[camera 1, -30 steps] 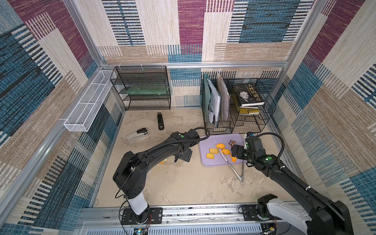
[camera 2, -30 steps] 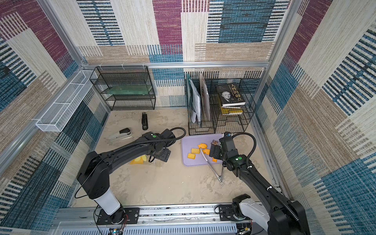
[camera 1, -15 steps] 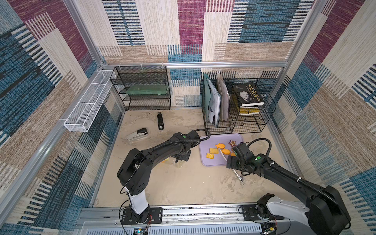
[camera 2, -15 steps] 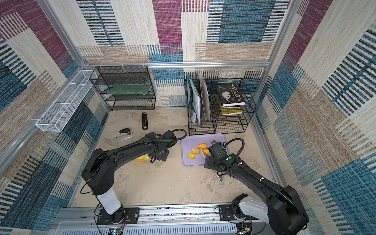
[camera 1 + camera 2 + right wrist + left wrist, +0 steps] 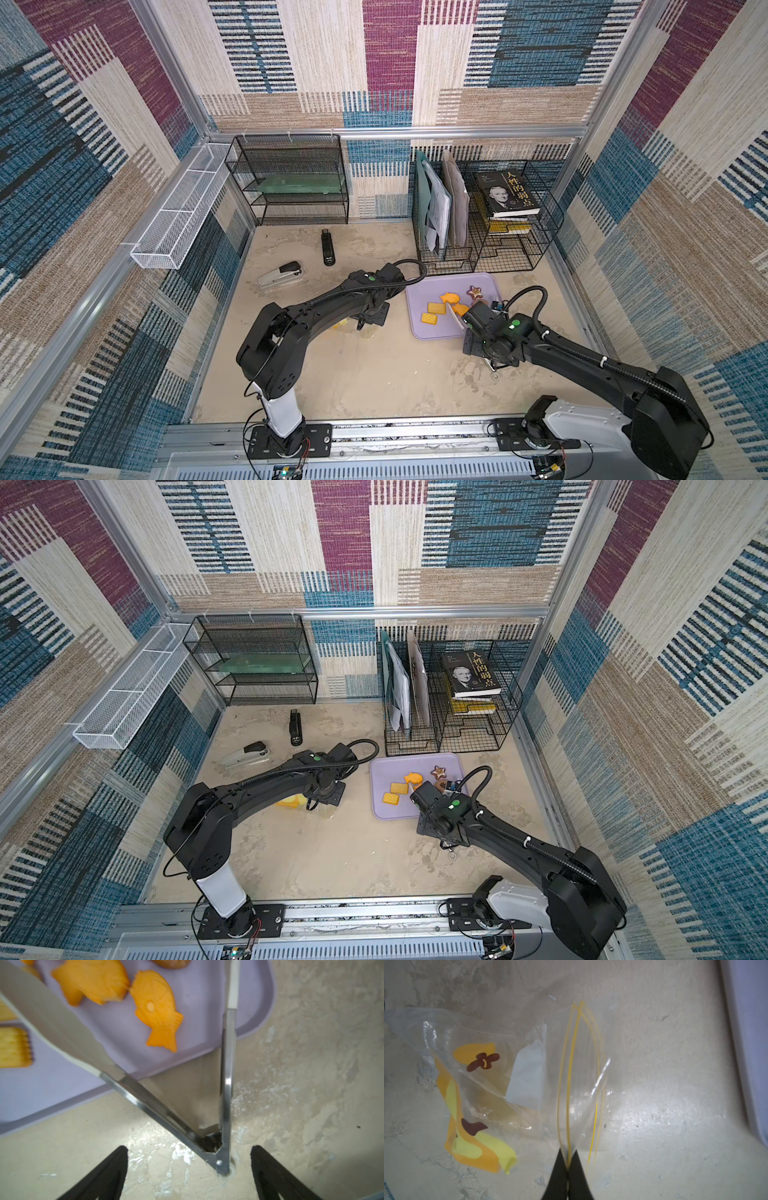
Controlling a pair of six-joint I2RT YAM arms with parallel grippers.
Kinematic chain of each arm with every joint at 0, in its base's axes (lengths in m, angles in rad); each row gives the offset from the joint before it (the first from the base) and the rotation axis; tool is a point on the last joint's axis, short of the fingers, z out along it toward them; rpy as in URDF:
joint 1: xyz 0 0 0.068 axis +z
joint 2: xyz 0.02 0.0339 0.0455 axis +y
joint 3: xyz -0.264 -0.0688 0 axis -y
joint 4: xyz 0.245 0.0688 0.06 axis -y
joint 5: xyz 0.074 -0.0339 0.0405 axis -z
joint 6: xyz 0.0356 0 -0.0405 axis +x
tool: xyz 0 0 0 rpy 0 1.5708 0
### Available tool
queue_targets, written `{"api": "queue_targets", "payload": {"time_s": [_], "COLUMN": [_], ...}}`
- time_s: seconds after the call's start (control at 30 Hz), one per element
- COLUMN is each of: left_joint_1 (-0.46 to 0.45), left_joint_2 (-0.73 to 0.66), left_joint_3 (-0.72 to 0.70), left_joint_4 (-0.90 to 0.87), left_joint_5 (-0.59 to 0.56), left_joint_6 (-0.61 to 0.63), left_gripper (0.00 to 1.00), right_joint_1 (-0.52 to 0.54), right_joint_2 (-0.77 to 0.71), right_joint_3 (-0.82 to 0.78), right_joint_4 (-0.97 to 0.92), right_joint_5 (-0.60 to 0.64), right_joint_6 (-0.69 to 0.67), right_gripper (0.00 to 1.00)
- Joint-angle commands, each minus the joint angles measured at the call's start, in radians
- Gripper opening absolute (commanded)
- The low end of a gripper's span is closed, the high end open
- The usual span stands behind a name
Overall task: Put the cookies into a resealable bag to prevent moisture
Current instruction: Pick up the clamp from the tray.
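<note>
The left fingers [image 5: 559, 1169] are pinching what looks like one lip of the resealable bag [image 5: 529, 1076], which is lying near the desk's middle; lifting that lip gently should be holding the mouth agape. The right fingers [image 5: 108, 1174] are standing spread astride the hinge end of the tongs [image 5: 162, 1111]. I judge they are better closing farther up the arms to work the cookies [image 5: 155, 1007] on the tray [image 5: 197, 1001] toward the bag.

In a top view, the mottled beige tabletop [image 5: 332, 854] carries a flat lilac plastic tray [image 5: 395, 812] right of centre, a clear floppy plastic bag [image 5: 291, 801] left of it, a grey metal stapler [image 5: 246, 754] farther upper left, and a black wire shelf [image 5: 253, 663] and black wire file rack [image 5: 469, 733] above.
</note>
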Motion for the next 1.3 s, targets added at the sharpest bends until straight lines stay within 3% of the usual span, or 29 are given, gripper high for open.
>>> {"api": "queue_targets", "payload": {"time_s": [0.0, 0.37, 0.63, 0.97, 1.13, 1.27], "left_joint_1": [0.01, 0.039, 0.039, 0.039, 0.04, 0.04], "left_joint_2": [-0.013, -0.036, -0.039, -0.049, -0.067, -0.068], "left_joint_3": [-0.009, -0.034, -0.027, -0.018, -0.033, -0.034], "left_joint_4": [0.04, 0.072, 0.063, 0.053, 0.078, 0.086], "left_joint_5": [0.025, 0.066, 0.066, 0.069, 0.093, 0.102], "left_joint_6": [0.034, 0.042, 0.043, 0.036, 0.028, 0.034], "left_gripper": [0.0, 0.0, 0.0, 0.0, 0.0, 0.0], "right_joint_1": [0.002, -0.068, -0.078, -0.044, -0.037, -0.031], "right_joint_2": [0.033, 0.109, 0.06, -0.083, -0.179, -0.229], "right_joint_3": [0.012, -0.047, -0.142, -0.16, -0.084, -0.028], "right_joint_4": [-0.061, 0.192, 0.351, 0.324, 0.208, 0.191], "right_joint_5": [0.051, 0.016, 0.065, 0.122, 0.127, 0.009], "right_joint_6": [0.049, -0.03, -0.077, -0.054, -0.061, -0.168], "right_gripper": [0.95, 0.95, 1.0, 0.6, 0.55, 0.53]}}
